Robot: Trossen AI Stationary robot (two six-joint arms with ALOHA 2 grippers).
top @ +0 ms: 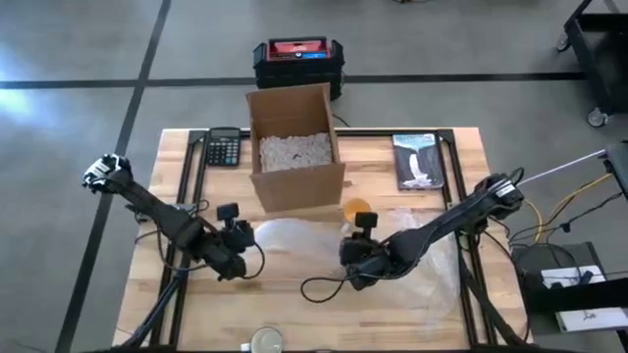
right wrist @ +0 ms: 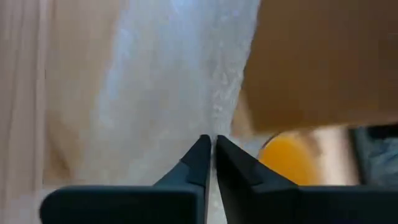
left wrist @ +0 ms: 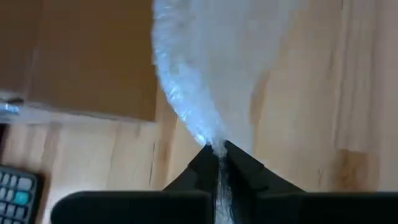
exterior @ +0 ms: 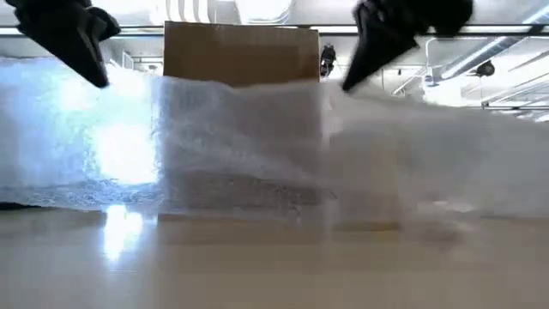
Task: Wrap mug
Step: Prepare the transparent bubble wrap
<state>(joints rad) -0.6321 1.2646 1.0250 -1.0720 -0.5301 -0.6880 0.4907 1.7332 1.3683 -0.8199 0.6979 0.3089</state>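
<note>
A clear bubble wrap sheet (top: 412, 279) lies on the wooden table (top: 177, 304) in front of the cardboard box (top: 294, 147). Its near edge is raised, and in the low view the sheet (exterior: 249, 146) stands like a curtain. An orange mug (top: 358, 209) stands on the table by the box's near right corner, beyond the sheet; it also shows in the right wrist view (right wrist: 289, 158). My left gripper (top: 238, 257) is shut on the sheet's left end. My right gripper (top: 355, 263) is shut on it further right. My left gripper pinches the sheet's raised edge (left wrist: 214, 144) at its left end between its two fingertips. The wrap bunches into a narrow fold at the tips and fans out beyond them. That end (exterior: 111, 86) is lifted, and the sheet hangs down to the table. My right gripper pinches the sheet's raised edge (right wrist: 214, 127) between its two fingertips, near the middle of the sheet's width. The edge there (exterior: 339, 90) is lifted off the table. The wrap sags between my two grippers, and its lower part rests on the table.
The open box holds white packing fill (top: 294, 152). A calculator (top: 224, 147) lies at the far left and a book (top: 418, 162) at the far right. A roll of tape (top: 265, 341) sits at the near edge. A black and red case (top: 297, 57) stands on the floor beyond the table.
</note>
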